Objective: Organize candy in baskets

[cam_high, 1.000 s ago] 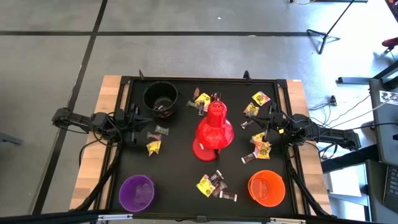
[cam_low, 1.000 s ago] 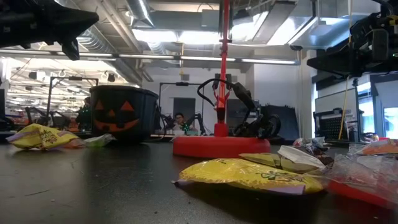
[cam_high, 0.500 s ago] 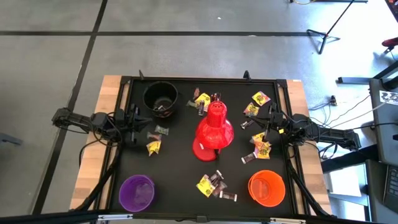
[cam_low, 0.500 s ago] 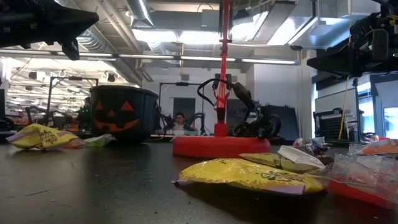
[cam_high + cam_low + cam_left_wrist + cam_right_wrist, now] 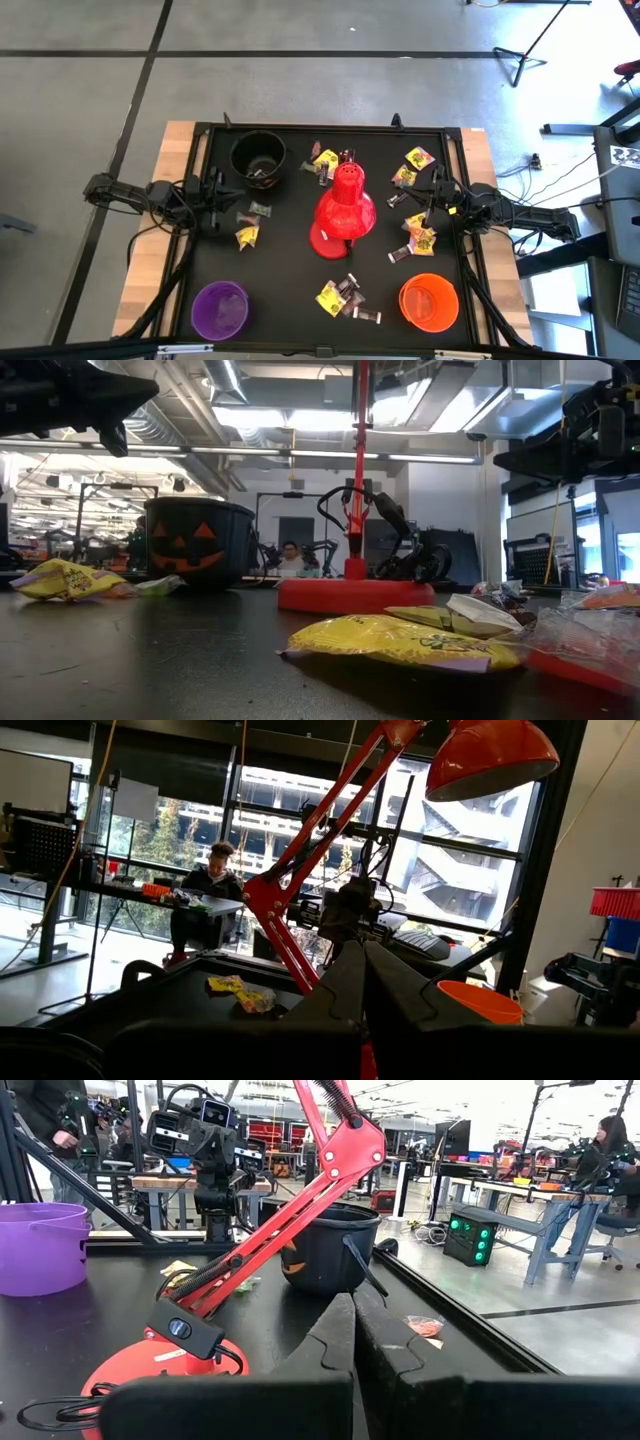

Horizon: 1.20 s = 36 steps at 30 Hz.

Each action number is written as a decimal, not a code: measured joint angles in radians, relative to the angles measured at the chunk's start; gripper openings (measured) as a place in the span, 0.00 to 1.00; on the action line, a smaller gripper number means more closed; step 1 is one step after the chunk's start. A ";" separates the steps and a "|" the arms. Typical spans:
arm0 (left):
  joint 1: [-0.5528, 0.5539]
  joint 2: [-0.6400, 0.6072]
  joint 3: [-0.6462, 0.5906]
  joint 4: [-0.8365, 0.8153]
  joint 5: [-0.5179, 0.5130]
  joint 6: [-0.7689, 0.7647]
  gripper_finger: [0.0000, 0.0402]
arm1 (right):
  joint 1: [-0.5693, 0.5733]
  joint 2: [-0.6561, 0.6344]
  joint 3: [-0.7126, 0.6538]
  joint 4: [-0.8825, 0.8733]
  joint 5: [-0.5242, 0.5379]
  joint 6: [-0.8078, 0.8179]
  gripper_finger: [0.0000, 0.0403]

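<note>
At the counter's left edge the left gripper (image 5: 222,190) waits pressed together, empty. Candy (image 5: 246,236) lies scattered around the red lamp (image 5: 345,210). The right gripper (image 5: 432,197), also together, could snag that lamp when reaching.

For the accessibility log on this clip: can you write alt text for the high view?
Seen from above, a black table holds a red desk lamp at its centre, scattered candy, and a black bucket, purple bucket and orange bucket. The left gripper and right gripper wait shut at opposite table edges, holding nothing.
</note>
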 joint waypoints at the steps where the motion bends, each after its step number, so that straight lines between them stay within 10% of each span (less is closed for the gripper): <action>1: 0.000 0.000 0.000 0.000 0.000 0.000 0.00 | 0.000 0.000 0.000 0.000 -0.007 0.016 0.00; 22: 0.000 0.000 0.000 0.000 0.000 0.000 0.00 | 0.000 0.000 0.024 0.274 -0.184 0.342 0.00; 36: 0.000 0.000 0.000 0.000 0.000 0.000 0.00 | 0.000 0.159 0.302 -0.204 -0.035 0.276 0.00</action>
